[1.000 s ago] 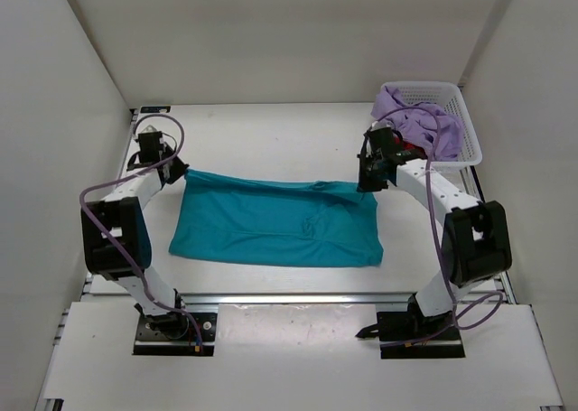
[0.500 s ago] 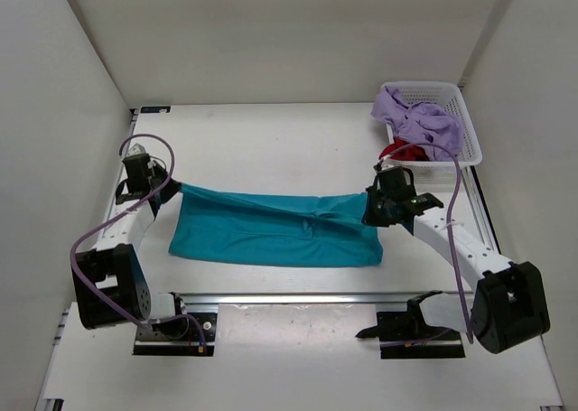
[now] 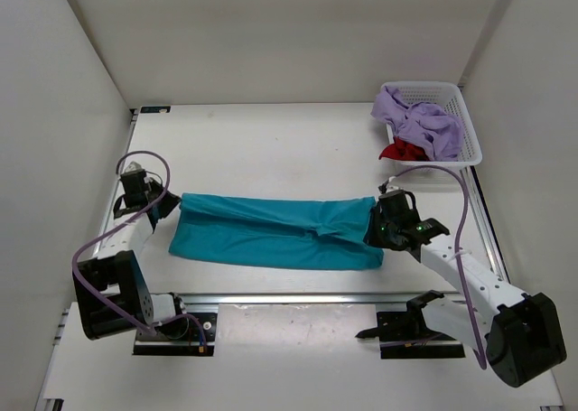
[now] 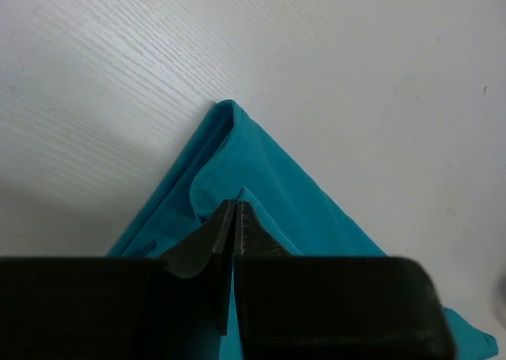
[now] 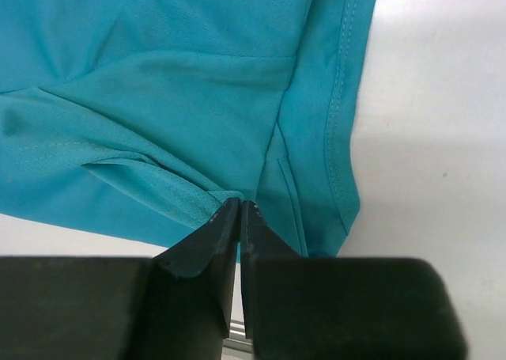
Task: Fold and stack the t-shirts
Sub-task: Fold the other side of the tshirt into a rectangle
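The step in hand is folding the teal shirt (image 3: 271, 232), which lies as a long band across the middle of the table (image 3: 271, 149), its far edge doubled toward the near side; the left gripper (image 4: 237, 206) sits at the left end, jaws all but together on a small peak of cloth; the right gripper (image 5: 239, 204) sits at the right end, jaws closed on a fold. The lavender shirt (image 3: 420, 122) and red shirt (image 3: 402, 151) wait in the basket (image 3: 456, 95), far right. Next, likely, both let go and clear; then the band needs folding end to end.
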Tool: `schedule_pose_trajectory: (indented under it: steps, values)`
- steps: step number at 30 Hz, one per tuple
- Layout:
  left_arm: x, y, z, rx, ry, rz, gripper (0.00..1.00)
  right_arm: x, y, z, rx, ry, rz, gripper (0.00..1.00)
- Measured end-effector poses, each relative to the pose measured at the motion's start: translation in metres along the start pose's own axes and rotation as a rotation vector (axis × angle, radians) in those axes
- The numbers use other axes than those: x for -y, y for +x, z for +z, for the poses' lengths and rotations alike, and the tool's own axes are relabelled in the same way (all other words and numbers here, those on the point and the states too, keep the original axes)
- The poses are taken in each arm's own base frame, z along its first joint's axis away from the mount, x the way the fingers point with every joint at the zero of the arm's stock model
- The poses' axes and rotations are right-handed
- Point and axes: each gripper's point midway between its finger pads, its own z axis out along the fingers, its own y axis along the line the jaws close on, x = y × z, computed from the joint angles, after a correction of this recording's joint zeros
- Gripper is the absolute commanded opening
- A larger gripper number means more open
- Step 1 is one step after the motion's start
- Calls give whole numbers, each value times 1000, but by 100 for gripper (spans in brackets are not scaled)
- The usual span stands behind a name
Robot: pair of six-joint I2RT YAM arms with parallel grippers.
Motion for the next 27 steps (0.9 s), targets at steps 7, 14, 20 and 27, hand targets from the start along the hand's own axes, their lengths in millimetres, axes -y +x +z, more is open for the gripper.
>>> schedule_pose_trajectory:
  steps: [7, 14, 20, 27]
  values:
    - [-31, -7, -6, 37, -27, -169, 37, -3, 26, -1, -53, 1, -34, 24]
    - [43, -21, -39, 171, 168, -49, 30, -21, 5, -13, 18, -56, -50, 0]
    - [94, 34, -33, 56, 271, 104, 21, -82, 3, 12, -49, -147, -208, 1]
    - [32, 38, -17, 68, 110, 44, 37, -129, 28, 41, -126, -202, -388, 24]
